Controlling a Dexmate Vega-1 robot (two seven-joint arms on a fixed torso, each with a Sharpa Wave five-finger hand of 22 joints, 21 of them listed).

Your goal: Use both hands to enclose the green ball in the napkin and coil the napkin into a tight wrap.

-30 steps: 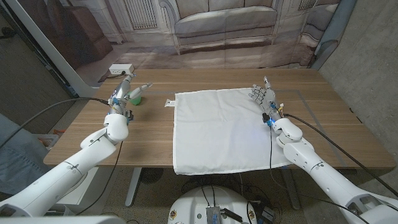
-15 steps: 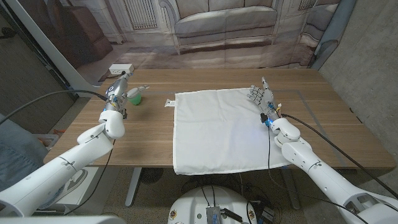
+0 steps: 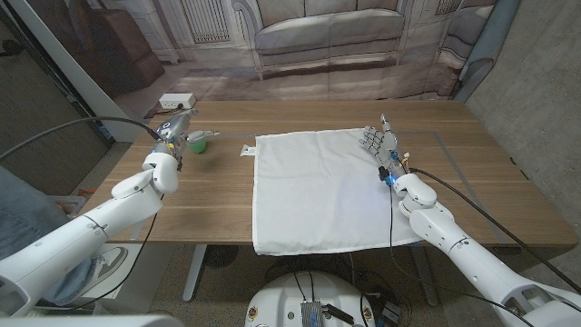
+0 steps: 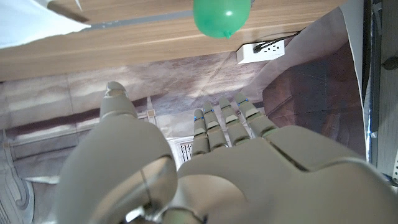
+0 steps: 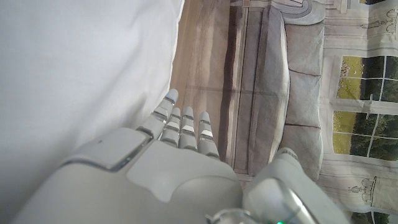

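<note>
A small green ball (image 3: pixel 198 140) lies on the wooden table (image 3: pixel 218 204), just left of a white napkin (image 3: pixel 318 195) that is spread out flat. My left hand (image 3: pixel 174 127) hovers beside the ball on its left, fingers stretched out and holding nothing. In the left wrist view the ball (image 4: pixel 222 15) lies beyond the fingertips of the left hand (image 4: pixel 205 162), apart from them. My right hand (image 3: pixel 379 141) stands at the napkin's far right corner, fingers apart and straight. In the right wrist view the right hand (image 5: pixel 161 162) is over the edge of the napkin (image 5: pixel 74 68) with nothing in it.
A white power strip (image 3: pixel 177 100) sits at the table's far left edge, behind the ball. A small tag (image 3: pixel 245 150) sticks out at the napkin's far left corner. A person's leg and shoe (image 3: pixel 109 259) show beside the table at the lower left.
My left arm has swung outward to the left and the hand has turned and come down slightly, still beside the ball. The right hand, napkin and ball have stayed put.
</note>
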